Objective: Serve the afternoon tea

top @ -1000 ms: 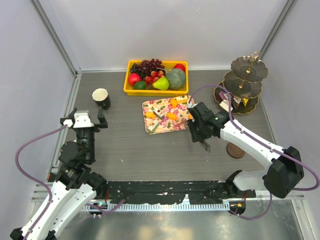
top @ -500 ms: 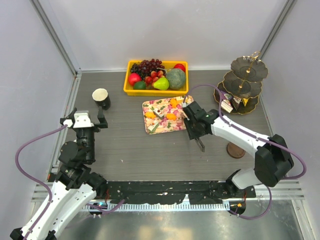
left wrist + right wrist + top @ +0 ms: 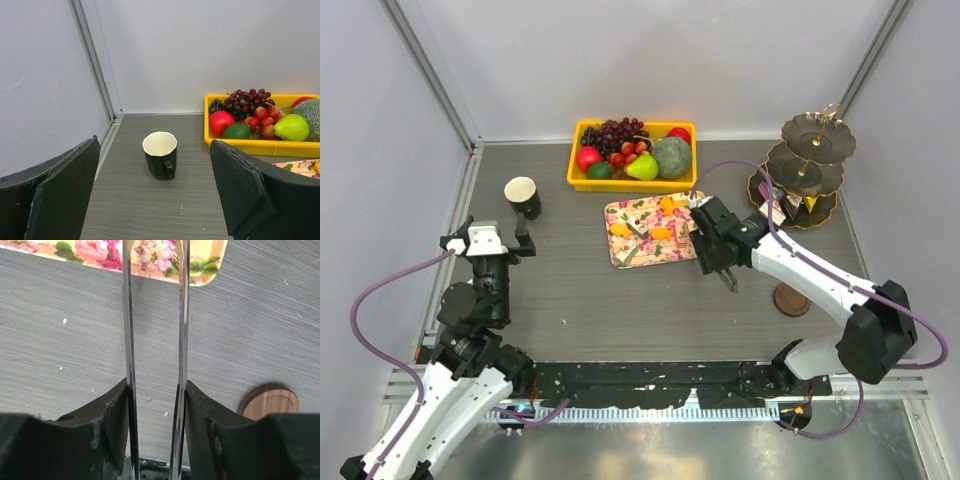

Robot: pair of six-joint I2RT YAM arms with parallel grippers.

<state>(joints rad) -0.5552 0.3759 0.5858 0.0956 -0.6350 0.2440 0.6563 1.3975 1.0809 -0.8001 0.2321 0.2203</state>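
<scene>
Right gripper [image 3: 156, 385] edging forward since earlier look; left side staying put. Left of floral tray [image 3: 645, 256]: black cup [image 3: 161, 159] standing upright, left gripper [image 3: 488, 240] gaping wide, facing it. On tray: orange pastries [image 3: 661, 232] lying. At tray's near-right corner: right gripper clamping tongs [image 3: 128, 340], blades spread, empty, pointing trayward, pastries lying just leftward. Right of tray: tiered stand [image 3: 807, 170] waiting.
</scene>
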